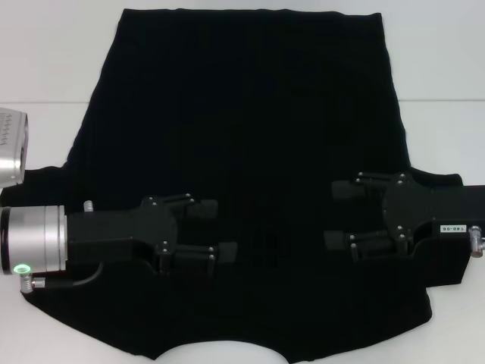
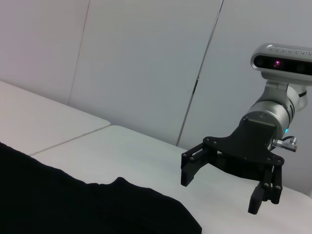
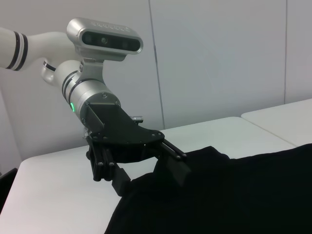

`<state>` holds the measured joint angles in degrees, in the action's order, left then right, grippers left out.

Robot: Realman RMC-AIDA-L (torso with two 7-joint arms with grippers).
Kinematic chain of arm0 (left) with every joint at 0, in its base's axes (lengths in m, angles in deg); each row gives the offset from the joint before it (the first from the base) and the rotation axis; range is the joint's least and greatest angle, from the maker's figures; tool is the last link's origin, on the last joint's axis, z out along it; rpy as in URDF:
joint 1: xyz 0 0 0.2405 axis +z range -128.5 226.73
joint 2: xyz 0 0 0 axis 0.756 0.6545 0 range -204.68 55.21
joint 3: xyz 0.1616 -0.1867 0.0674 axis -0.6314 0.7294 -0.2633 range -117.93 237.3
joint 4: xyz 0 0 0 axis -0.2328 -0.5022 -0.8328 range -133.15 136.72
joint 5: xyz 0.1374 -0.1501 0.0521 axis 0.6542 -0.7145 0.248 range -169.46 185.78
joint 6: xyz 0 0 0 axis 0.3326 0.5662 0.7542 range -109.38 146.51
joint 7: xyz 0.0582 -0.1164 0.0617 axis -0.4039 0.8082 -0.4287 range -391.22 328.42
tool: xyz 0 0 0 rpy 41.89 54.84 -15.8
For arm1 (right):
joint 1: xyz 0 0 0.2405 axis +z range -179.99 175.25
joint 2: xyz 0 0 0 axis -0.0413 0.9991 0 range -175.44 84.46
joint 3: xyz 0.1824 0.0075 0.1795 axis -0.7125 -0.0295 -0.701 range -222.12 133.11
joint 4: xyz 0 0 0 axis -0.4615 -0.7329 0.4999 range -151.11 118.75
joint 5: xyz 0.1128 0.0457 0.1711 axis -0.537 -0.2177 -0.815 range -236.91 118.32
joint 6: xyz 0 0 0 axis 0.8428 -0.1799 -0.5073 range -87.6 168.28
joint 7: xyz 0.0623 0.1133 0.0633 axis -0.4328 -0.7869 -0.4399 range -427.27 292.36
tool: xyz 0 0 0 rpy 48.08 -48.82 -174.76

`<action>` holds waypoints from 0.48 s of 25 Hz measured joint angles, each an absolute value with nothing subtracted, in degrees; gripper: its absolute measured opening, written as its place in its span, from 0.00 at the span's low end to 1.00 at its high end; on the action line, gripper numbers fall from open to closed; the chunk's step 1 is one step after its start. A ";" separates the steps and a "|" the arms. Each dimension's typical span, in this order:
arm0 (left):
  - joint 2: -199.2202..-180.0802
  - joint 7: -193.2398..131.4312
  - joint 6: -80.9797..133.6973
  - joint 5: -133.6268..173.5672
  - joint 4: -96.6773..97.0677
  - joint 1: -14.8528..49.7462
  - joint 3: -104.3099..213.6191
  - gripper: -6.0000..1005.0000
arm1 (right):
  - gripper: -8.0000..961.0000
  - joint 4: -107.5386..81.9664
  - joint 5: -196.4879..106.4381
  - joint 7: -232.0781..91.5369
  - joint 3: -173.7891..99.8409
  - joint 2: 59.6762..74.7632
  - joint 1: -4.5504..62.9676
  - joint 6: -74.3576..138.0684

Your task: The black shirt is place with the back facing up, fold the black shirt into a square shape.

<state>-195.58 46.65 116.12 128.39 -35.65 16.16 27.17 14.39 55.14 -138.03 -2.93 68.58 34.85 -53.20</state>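
The black shirt (image 1: 250, 129) lies spread flat on the white table (image 1: 45, 61), plain face up, with no lettering showing. Its neck opening is at the near edge and its hem at the far edge. My left gripper (image 1: 212, 230) is open and empty over the shirt's near left part. My right gripper (image 1: 340, 216) is open and empty over the near right part, facing the left one. The left wrist view shows the right gripper (image 2: 224, 187) above the table beyond the shirt (image 2: 73, 204). The right wrist view shows the left gripper (image 3: 148, 179) at the shirt's edge (image 3: 234, 195).
The table has a seam line running across it (image 1: 45, 104). A silver wrist camera (image 1: 11, 148) shows at the left edge of the head view. Pale wall panels (image 2: 146, 58) stand behind the table. Bare table lies on both sides of the shirt.
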 joint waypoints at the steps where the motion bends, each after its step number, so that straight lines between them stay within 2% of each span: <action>1: -195.58 46.65 116.12 128.39 -35.66 16.16 27.17 0.88 | 0.95 14.35 55.14 -138.03 -2.93 68.58 34.91 -53.14; 12: -195.31 49.45 115.69 127.95 -35.78 16.13 29.98 0.88 | 0.94 14.23 54.89 -138.03 -3.74 68.66 35.14 -52.55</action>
<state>-195.31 49.45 115.69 127.95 -35.78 16.13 29.98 14.23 54.89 -138.03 -3.74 68.66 35.14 -52.55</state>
